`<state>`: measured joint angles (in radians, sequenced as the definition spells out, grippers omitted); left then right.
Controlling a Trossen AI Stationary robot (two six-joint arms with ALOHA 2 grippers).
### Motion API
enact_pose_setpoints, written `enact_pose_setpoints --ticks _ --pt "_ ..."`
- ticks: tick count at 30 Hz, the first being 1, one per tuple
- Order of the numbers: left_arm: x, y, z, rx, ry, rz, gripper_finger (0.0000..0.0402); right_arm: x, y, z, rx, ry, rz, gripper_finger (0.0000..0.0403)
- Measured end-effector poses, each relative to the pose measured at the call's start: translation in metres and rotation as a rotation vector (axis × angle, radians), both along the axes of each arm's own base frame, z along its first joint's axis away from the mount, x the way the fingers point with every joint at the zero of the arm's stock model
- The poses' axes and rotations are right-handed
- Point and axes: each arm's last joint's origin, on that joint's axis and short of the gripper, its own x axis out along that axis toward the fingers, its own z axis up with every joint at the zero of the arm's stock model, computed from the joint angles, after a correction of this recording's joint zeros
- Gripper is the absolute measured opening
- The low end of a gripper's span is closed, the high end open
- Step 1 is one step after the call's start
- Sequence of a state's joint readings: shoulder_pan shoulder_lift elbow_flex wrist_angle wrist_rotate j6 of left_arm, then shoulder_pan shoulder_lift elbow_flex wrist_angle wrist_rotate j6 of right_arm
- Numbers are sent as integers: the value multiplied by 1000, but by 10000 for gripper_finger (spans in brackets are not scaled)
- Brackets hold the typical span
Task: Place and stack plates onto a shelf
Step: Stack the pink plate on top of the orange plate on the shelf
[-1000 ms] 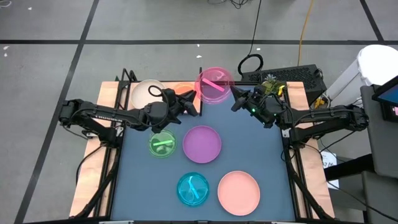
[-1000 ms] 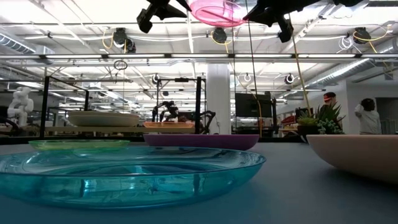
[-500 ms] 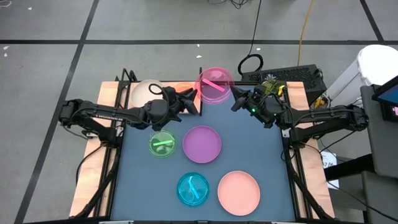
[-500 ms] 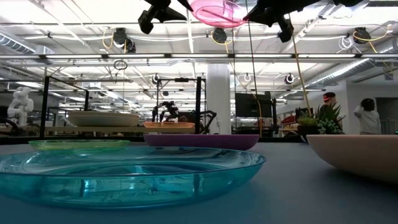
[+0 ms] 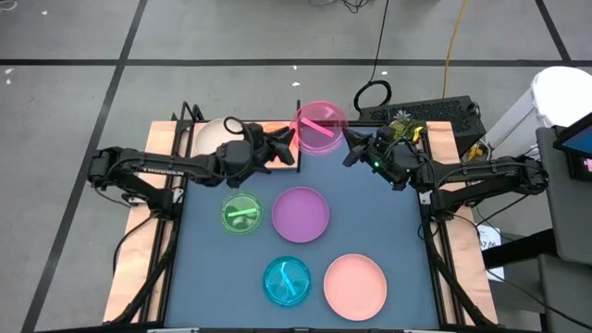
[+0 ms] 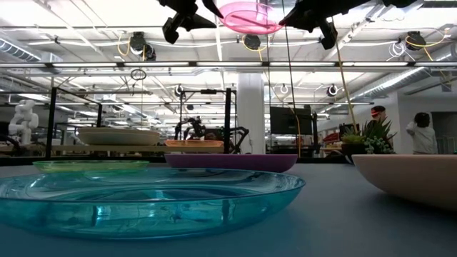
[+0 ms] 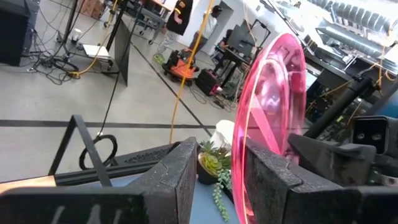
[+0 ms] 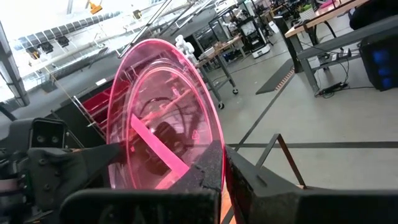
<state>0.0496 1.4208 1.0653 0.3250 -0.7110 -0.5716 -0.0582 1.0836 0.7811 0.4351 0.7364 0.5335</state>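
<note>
Now, going from the left, the shelf stands at the table's far left corner with the cream plate on it and the orange plate just beside that, partly hidden by the left arm. The left gripper is up in the air at the left rim of the magenta plate; the left wrist view shows its fingers set either side of the rim with a gap showing, so it looks released, or at most loosely around the edge. The right gripper is clenched on the opposite rim, which the right wrist view shows pinched between its fingers, so the plate is carried by the right arm, held high above the table's far edge, right of the shelf. On the table lie the green plate, the purple plate, the teal plate and the pink plate, all apart from one another. The step in hand looks like a handover of the magenta plate between the arms, or a two-sided steadying of it, on its way to the shelf. The next move, as I judge it, calls for one arm alone to have a firm hold before the other lets go, then a level carry leftward and a gentle drop onto the orange plate, clear of the black uprights.
</note>
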Motion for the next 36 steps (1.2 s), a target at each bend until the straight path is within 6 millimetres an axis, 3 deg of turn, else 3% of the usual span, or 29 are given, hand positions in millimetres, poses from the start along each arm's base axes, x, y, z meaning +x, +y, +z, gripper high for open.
enact_pose_setpoints --ticks 5,17,25,29,36 --pt "0 3 0 -3 3 -15 114 0 0 0 -3 3 -2 0" --pt "1 3 -1 -5 8 -49 10 0 0 0 -15 13 -2 0" --pt "1 3 -1 -13 2 -49 6 0 0 1 -17 6 1 3" --pt "1 3 -1 -15 0 -49 5 0 0 1 -4 -7 3 36" --pt "1 4 -1 -20 -5 -46 4 -1 0 2 29 -38 8 137"
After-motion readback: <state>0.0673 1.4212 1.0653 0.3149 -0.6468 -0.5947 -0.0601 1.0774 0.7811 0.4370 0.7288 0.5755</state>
